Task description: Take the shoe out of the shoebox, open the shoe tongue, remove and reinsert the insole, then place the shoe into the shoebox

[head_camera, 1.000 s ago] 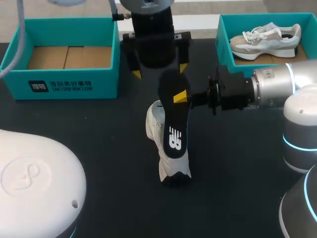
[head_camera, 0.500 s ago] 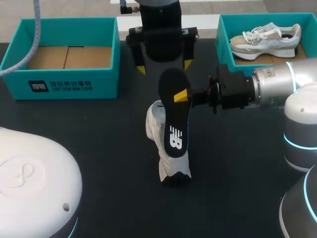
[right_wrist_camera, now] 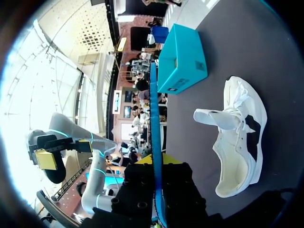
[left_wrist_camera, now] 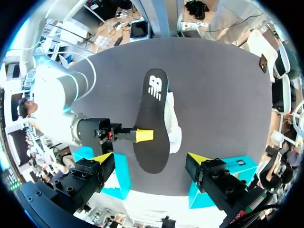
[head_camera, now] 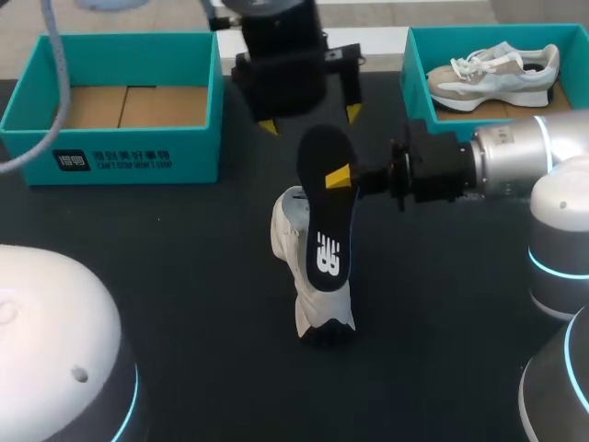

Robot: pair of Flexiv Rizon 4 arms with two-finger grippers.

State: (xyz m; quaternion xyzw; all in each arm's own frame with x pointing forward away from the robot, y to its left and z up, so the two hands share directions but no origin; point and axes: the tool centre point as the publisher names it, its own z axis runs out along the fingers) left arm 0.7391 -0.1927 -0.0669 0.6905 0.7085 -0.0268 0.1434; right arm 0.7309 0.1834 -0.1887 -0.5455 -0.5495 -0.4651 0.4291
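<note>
The right gripper (head_camera: pixel 342 177) pinches the black insole (head_camera: pixel 325 230), holding it over the white sneaker (head_camera: pixel 293 241) resting mid-table. The left gripper (head_camera: pixel 309 118) hangs farther back, fingers spread wide. The left shoebox (head_camera: pixel 129 152) shows its cardboard floor. The right shoebox (head_camera: pixel 416 69) holds a second sneaker (head_camera: pixel 502 72).

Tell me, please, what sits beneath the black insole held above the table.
The white shoe rests on the table beneath the insole, which the right pincer holds. From above, the insole covers the shoe's middle, so its opening can be seen only in part.
</note>
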